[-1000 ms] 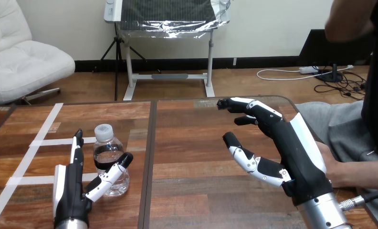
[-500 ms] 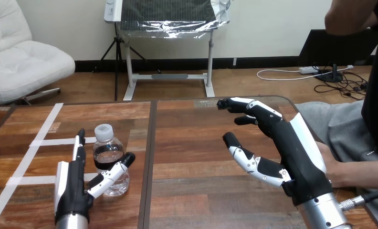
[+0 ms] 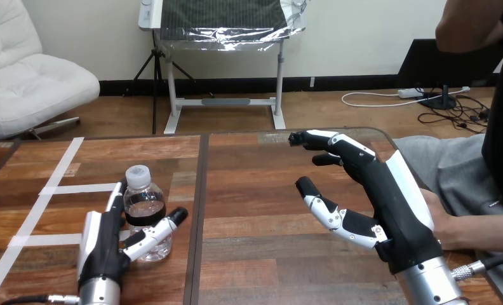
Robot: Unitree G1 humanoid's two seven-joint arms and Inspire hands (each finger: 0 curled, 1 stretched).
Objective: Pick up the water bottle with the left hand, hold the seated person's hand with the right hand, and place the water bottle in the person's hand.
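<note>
A clear water bottle point(image 3: 145, 210) with a white cap and a dark label band stands upright on the wooden table point(image 3: 255, 190), left of the centre seam. My left hand point(image 3: 103, 248) is open right beside it, fingers straight along the bottle's left side and thumb reaching across its front. My right hand point(image 3: 388, 203) is open at the right, fingers stretched forward and thumb spread. The person's hand point(image 3: 446, 222) lies just behind my right hand's wrist at the table's right edge, mostly hidden; I cannot tell whether they touch.
White tape lines point(image 3: 52, 190) mark the table's left part. A dark seam point(image 3: 199, 210) splits the tabletop. The person's forearm point(image 3: 490, 230) lies along the right edge.
My left hand has slid right and forward, closing in on the bottle so its fingers now stand against the bottle's left side. My right hand and the person's hand have stayed put.
</note>
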